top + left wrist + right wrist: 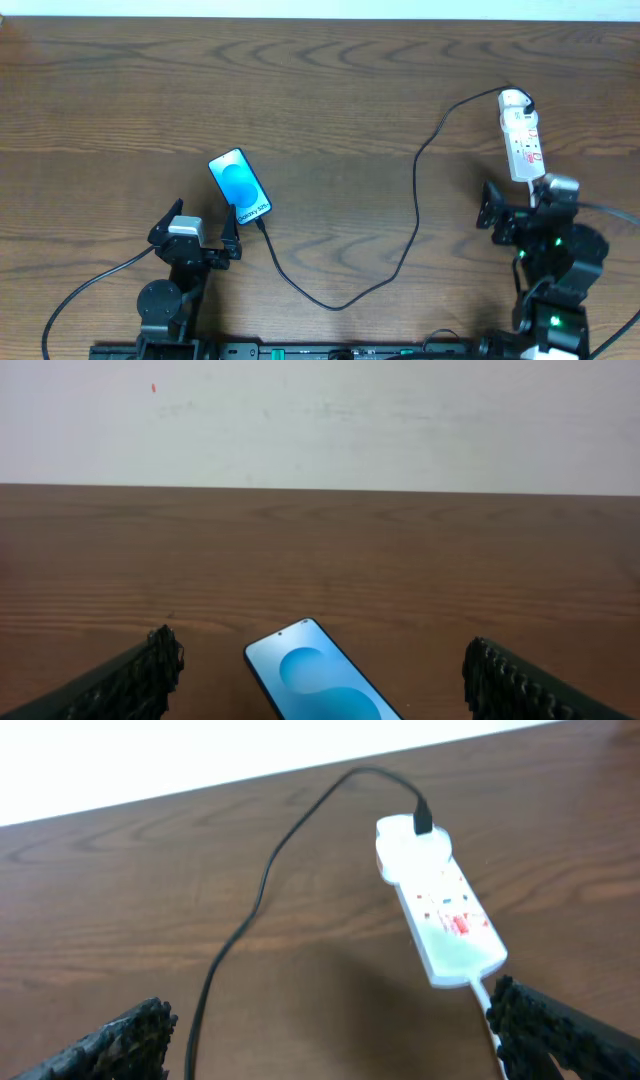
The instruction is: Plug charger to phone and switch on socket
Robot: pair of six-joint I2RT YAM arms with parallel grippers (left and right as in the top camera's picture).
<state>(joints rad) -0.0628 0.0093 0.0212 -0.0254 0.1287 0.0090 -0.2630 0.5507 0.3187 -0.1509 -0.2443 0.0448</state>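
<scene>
I count one phone (240,186), one charger (417,200), one socket (522,140) and two pincers on my worktop (100,100).

The phone lies flat and screen up, left of the middle and closer to the near edge than the far one. It is turned so its far end leans toward the left edge. It sits well apart from the left and far edges.

The left pincer (205,215) is spread wide just on the near side of the phone. In the left wrist view the phone's far end shows between the two fingers (140,675) with wood on both sides, touching neither.

The socket lies near the right edge, closer to the far edge than the near one, with its long side running far to near. Its far end stands apart from the far edge. Several red marks show on its face; I cannot tell whether the switch is on.

The charger's black plug sits in the socket's far end. The cable swings left, drops toward the near edge in a long loop, then climbs to the phone's near end. It meets the phone there, but I cannot tell if the tip is seated.

The right pincer (515,205) is also wide, just at the socket's near end. From the right wrist view the socket lies ahead, nearer the right finger, and its white cord passes beside that finger. The cable crosses the gap farther left.
</scene>
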